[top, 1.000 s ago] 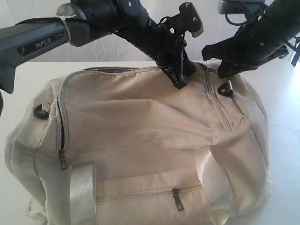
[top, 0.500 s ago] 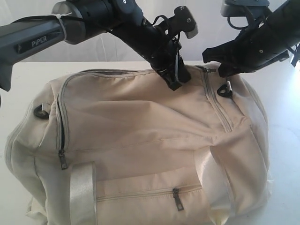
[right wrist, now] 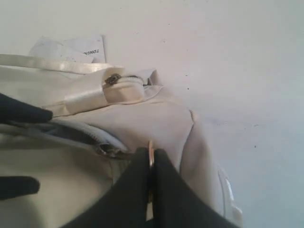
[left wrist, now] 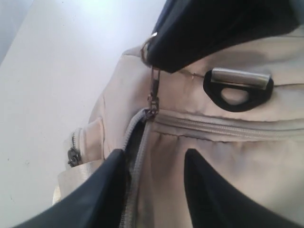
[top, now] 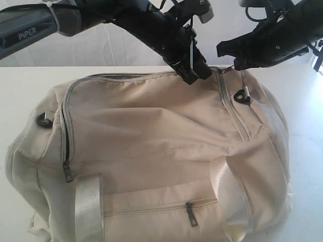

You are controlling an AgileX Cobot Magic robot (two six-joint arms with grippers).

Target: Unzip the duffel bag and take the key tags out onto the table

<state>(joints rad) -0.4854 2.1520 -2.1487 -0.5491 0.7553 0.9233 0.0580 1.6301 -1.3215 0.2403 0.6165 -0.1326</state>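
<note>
The cream duffel bag (top: 151,146) lies on the white table (top: 20,85). My left gripper (top: 195,73) hovers just over the bag's top back edge. In the left wrist view it (left wrist: 156,154) is open, with bare fabric between the fingers and a partly opened zipper (left wrist: 135,142) beside one finger. My right gripper (top: 235,64) is shut on the metal ring of the zipper pull (right wrist: 150,148) at the top right of the bag. That pull (left wrist: 153,92) hangs taut from its fingers. The key tags are out of view.
A black D-ring (top: 242,96) sits on the bag just below the right gripper. An open zipper runs down the bag's left side (top: 66,151) and a shut one across the front pocket (top: 156,206). A white paper tag (right wrist: 71,47) lies on the table by the bag's right side.
My left gripper has lifted off the bag's top, drifted slightly up and back, and its fingers have spread open. The right gripper has kept its hold on the pull ring.
</note>
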